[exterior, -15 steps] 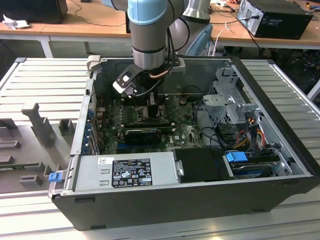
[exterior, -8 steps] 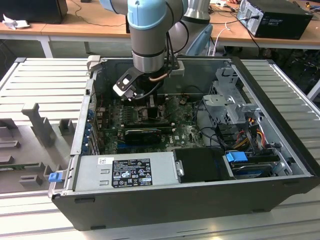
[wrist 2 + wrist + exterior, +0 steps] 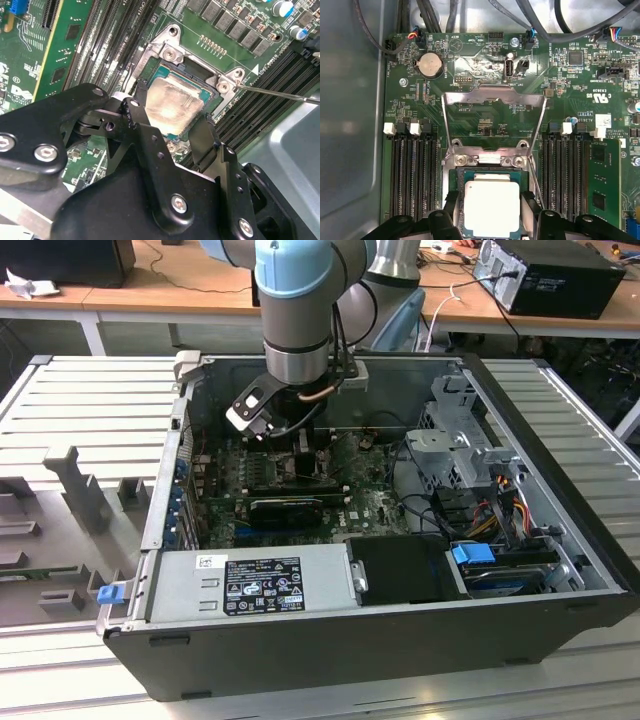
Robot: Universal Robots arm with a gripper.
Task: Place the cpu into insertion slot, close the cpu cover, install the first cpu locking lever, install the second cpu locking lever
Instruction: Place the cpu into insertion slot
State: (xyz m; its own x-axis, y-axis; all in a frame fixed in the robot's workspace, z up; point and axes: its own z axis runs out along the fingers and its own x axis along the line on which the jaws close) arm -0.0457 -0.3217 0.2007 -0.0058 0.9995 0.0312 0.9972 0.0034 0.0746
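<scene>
Arm: the arm (image 3: 295,300) is seen in the exterior view reaching down into an open computer case (image 3: 330,650), with the gripper (image 3: 300,445) low over the green board (image 3: 370,505).
Gripper: in both wrist views its black fingers (image 3: 141,95) are open around two opposite edges of the chip (image 3: 175,102).
Chip: it is seated flat in the socket (image 3: 197,75), silver top upward. In the exterior view it is hidden behind the gripper.
Cover plate: in the first wrist view the cover plate (image 3: 492,97) is swung back from its hinge and lies open over the board, so the chip (image 3: 491,207) is left uncovered between the fingertips of the gripper (image 3: 490,201).
Rod: in the second wrist view a thin metal rod (image 3: 280,94) runs out from the socket's corner over the memory slots (image 3: 270,75).
Surroundings: banks of memory slots (image 3: 412,175) flank the socket in the first wrist view, with a coin battery (image 3: 430,65) beyond the cover plate.
</scene>
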